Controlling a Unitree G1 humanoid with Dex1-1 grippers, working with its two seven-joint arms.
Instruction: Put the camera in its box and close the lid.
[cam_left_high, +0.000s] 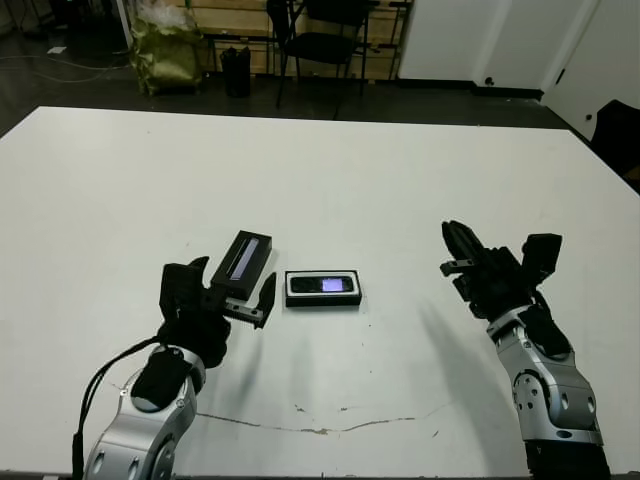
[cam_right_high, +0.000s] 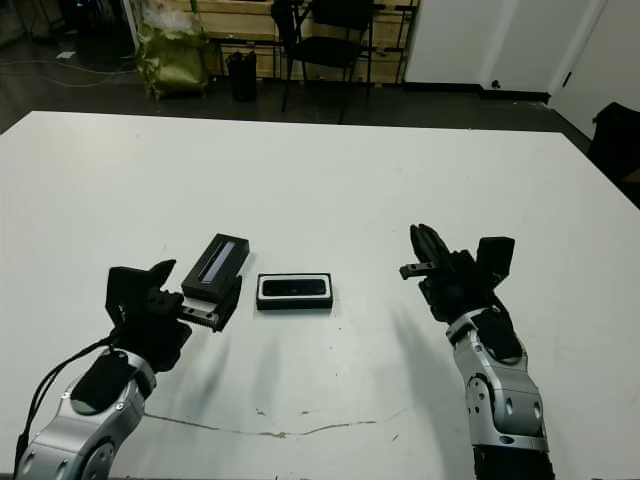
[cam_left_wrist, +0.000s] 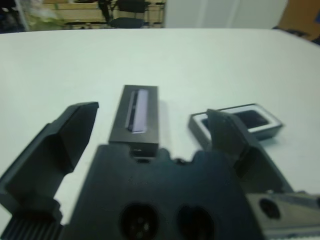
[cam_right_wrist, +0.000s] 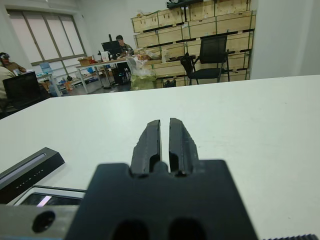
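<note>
A workshop with crates, chairs and people at desks sits beyond my white bench (cam_left_high: 400, 160), which shows a thin crack line near its front edge. The camera (cam_left_high: 322, 284) already lies flat in the box (cam_left_high: 323, 301), window up, roughly mid-bench — so I judge the first half done and the lid step in hand.

The lid (cam_left_high: 244, 262) lies just left of the box, angled, stripe up, near but apart from it. My left gripper (cam_left_high: 222, 290) has its 2 fingers spread wide, 1 on each side of the lid's near end; from the wrist view the lid sits in the gap, yet I see no finger pressed to it, so I take it as not yet grasped. My right gripper (cam_left_high: 458, 252) hangs well off to the right of the box, fingers pressed together, holding nothing.

Next I would close the left fingers on the lid's long sides, lift it, turn it to match the box's line and set it squarely on top — the angle between the 2 needs correcting first, or an edge could catch and shove the box.
</note>
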